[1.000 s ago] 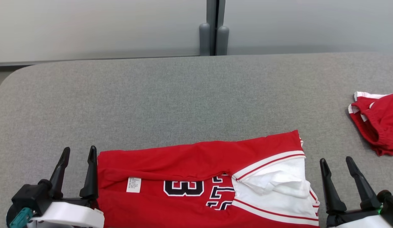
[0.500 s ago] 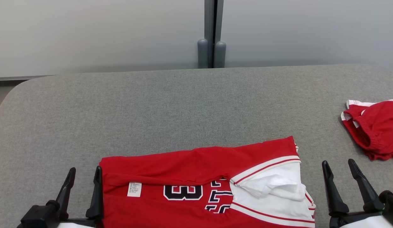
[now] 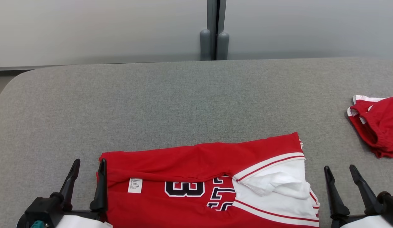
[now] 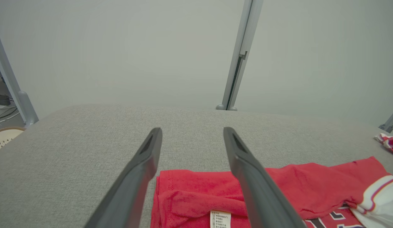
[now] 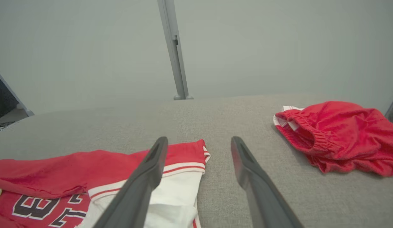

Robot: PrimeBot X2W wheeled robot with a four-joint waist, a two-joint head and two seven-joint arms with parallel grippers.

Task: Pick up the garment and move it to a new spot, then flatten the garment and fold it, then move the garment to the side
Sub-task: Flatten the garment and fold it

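The garment (image 3: 199,177) is a red jersey with white trim and black numbers. It lies folded into a wide band at the front middle of the grey table (image 3: 184,95). My left gripper (image 3: 90,161) is open at the jersey's left edge, its inner finger over the red cloth. In the left wrist view that edge of the garment (image 4: 190,196) lies between the open fingers of my left gripper (image 4: 192,129). My right gripper (image 3: 339,167) is open and empty, just right of the white end. In the right wrist view my right gripper (image 5: 199,138) has its left finger over the garment (image 5: 73,171).
A crumpled pair of red shorts (image 3: 378,126) lies at the table's right edge, seen closer as red shorts (image 5: 339,136) in the right wrist view. Behind the table stands a pale wall with a grey post (image 3: 214,41). The table's left corner is rounded.
The head camera tilted, shifting the whole picture down and back up. My left gripper has edged right onto the jersey's left edge. Both grippers stay open.
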